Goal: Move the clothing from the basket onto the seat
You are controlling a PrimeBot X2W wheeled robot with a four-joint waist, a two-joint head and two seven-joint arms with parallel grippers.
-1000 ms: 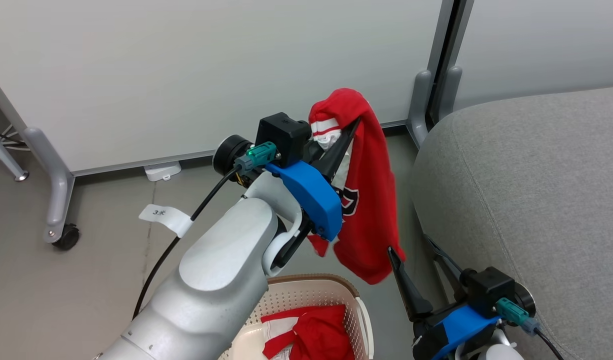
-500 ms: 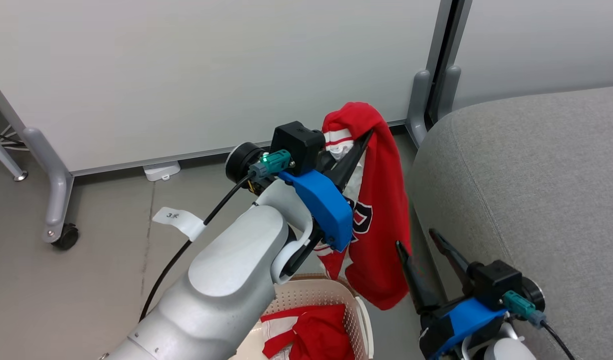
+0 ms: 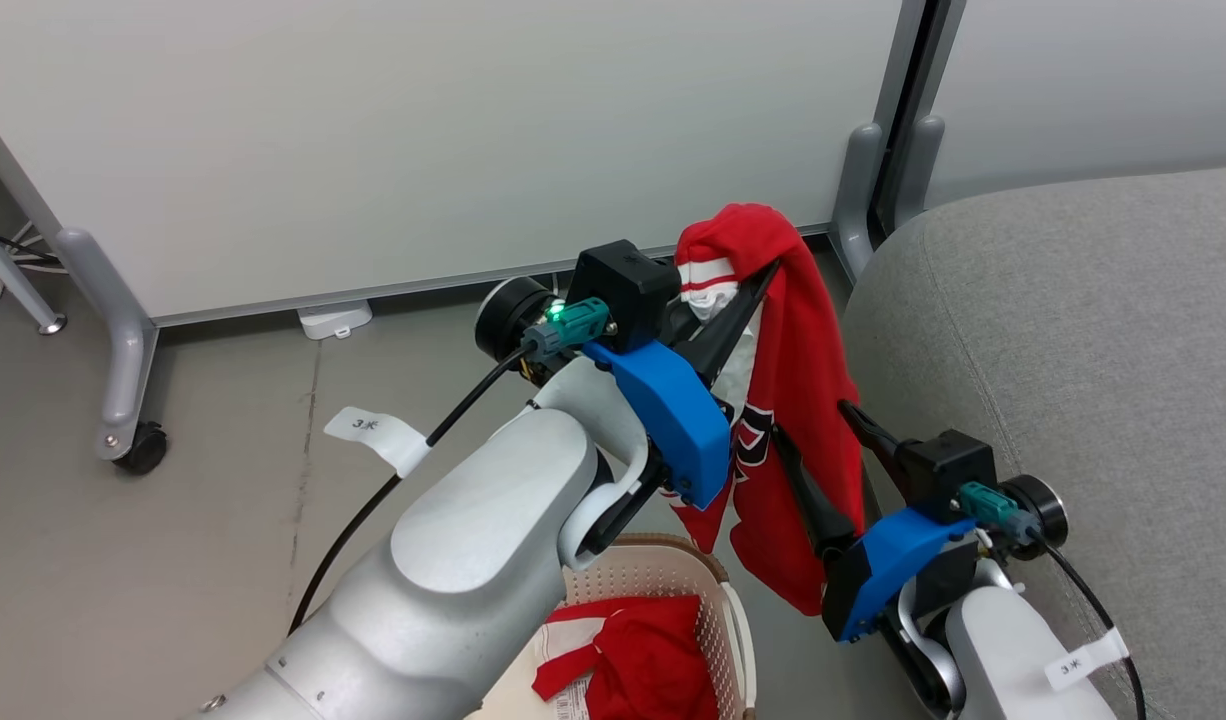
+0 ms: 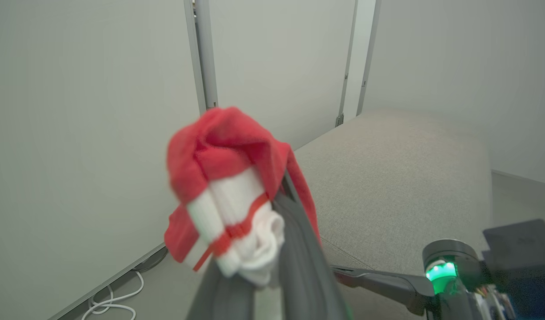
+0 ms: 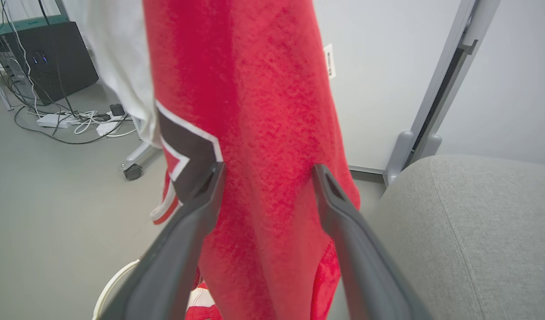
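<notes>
A: What's new w/ the right gripper [image 5: 268, 169]?
B: It's moved in level beside the seat [image 3: 1073, 330]; its fingers now stand wide apart w/ the hanging garment [image 3: 803, 330] across the gap between them; nothing pinched yet; can't tell if the tips touch cloth.
A: And the left gripper [image 3: 758, 285]?
B: No change in grip; fingers together, clamped on a bunched fold of white trim at the garment's top; the rest dangles free, numeral partly showing. The arm has carried it a bit nearer the seat's rounded edge; the head cam shifted too, so don't credit all of that to the arm.
A: So where's the clothing overall?
B: One piece in the air, above the gap between basket [image 3: 633, 590] & seat, not resting on the seat yet; second garment [image 3: 653, 665] lies crumpled in the basket, untouched.
A: Meaning for the task?
B: Prob. a two-handed hold is being set up; right closes on the lower cloth, then both swing it over & lay it on the seat; approx. halfway thru piece one, piece two to go; risk is the hem snagging on the seat's edge if the right misses.
</notes>
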